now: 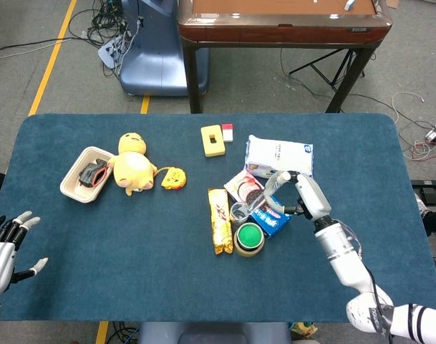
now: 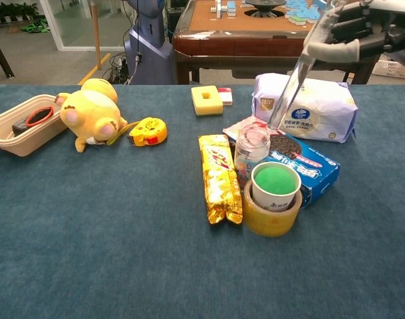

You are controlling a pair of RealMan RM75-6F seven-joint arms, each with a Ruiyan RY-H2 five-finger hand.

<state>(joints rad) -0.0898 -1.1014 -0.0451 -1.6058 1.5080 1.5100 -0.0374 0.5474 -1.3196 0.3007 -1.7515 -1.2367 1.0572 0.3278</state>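
Clear plastic tube (image 2: 287,94), held slanted above the cluster at mid-table, lower tip just over the small glass jar (image 2: 251,147) and the blue cookie box (image 2: 302,167), upper end pinched in the right hand (image 1: 301,196), fingers (image 2: 332,50) curled round it. In the head view, seen as a pale slanted stick (image 1: 266,192) from that hand down toward the jar. Just in front of the jar, a green-topped cup (image 2: 275,185) sitting inside a roll of tape (image 2: 271,217). Beside these on the left, a long gold snack packet (image 2: 219,177). Behind the box, a white tissue pack (image 2: 307,106). Farther back, a yellow block (image 2: 207,100) with a small red-and-white box (image 2: 225,96) touching it. Well apart on the left of the blue table (image 1: 132,236), a yellow plush toy (image 2: 91,113), a yellow tape measure (image 2: 147,131) near it, and a beige tray (image 2: 9,133) with dark items inside. Left hand (image 1: 4,246) at the near left table edge, fingers spread, holding nothing.
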